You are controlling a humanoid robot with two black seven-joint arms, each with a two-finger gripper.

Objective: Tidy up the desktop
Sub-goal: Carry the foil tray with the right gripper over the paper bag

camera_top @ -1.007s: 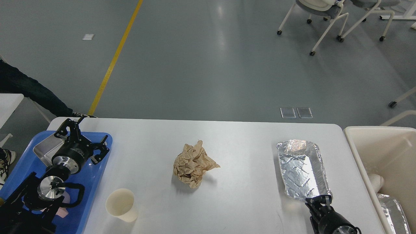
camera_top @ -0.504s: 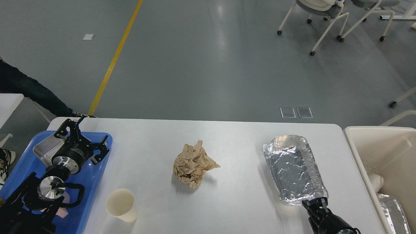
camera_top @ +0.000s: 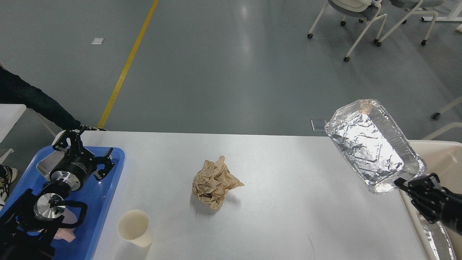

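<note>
at the right edge of the desktop (camera_top: 274, 202), the right gripper (camera_top: 404, 185) pinches the near rim of a foil tray (camera_top: 371, 144), fingers closed on it, tray lifted clear and tilted above the table corner and cream bin (camera_top: 442, 153). left gripper (camera_top: 81, 144) hovers over the blue tray (camera_top: 104, 187), fingers spread, holding nothing. crumpled brown paper (camera_top: 214, 182) sits mid-table; paper cup (camera_top: 134, 227) stands near the front-left.

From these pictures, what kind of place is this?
Probably an indoor lab or test hall: a smooth grey floor with a yellow line, wheeled office chairs, and a white desktop.
</note>
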